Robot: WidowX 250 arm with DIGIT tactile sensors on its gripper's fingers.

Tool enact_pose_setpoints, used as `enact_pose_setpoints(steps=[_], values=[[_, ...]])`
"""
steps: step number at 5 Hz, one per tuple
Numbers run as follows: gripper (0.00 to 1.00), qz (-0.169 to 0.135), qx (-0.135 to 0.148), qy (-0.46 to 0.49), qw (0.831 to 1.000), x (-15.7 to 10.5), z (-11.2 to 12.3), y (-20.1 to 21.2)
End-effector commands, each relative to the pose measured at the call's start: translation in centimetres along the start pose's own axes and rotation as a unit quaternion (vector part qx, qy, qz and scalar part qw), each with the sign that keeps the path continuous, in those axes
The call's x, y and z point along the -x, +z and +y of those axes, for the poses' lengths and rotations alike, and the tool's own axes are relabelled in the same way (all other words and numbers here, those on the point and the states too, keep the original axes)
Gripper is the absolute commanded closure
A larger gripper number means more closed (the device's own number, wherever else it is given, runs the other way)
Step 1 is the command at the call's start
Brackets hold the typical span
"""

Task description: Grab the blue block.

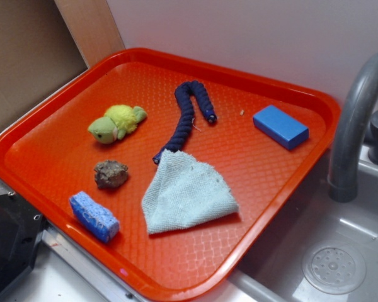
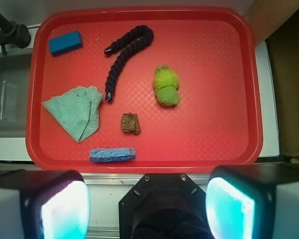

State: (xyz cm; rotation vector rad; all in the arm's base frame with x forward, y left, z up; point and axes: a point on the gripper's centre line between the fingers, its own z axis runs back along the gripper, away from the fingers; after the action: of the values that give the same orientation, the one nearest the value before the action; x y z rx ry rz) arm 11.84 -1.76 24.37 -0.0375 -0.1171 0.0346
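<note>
Red tray (image 1: 63,157) sits on the counter beside the sink (image 1: 365,214), faucet (image 1: 353,126) arching up at the tray's sink-side edge.

Blue block (image 1: 280,126) lies flat in the tray's corner nearest the faucet, close to the rim, clear of everything else. In the wrist view that's the top-left corner (image 2: 65,43). Smooth faces, sharp edges, brighter blue than the sponge.

Blue sponge (image 1: 94,216) is at the opposite end of the tray, near the rim, porous and paler. Small brown lump (image 1: 111,174) just beside it toward the tray's middle, not touching. Green plush toy (image 1: 116,123) lies farther in, apart from both.

Dark navy rope (image 1: 189,116) curves in a hook shape through the tray's centre. Its lower end meets the top corner of the folded light-teal cloth (image 1: 188,195); can't tell if it rests on the cloth or just abuts it. Block and rope are well apart.

Gripper (image 2: 147,209) shows only in the wrist view: two fingers (image 2: 65,211) at the bottom corners of the frame, spread wide, nothing between them. Claw is released and empty. It hangs off the tray on the sponge side, looking down over the whole tray, far from the block, which sits at the opposite edge.

Exterior view shows no arm at all.
</note>
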Motion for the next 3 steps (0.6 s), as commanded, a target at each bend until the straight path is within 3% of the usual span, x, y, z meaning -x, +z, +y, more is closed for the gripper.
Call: enact_pose_setpoints(steps=[1,2,3], values=[[0.00,0.000,0.000,0.000,1.000,0.0,0.0,0.0],[0.00,-0.017,-0.027,-0.129,0.991,-4.7,-0.9,-0.5],[0.00,-0.030,-0.026,-0.252,0.967,-7.9,-3.3,-1.9]])
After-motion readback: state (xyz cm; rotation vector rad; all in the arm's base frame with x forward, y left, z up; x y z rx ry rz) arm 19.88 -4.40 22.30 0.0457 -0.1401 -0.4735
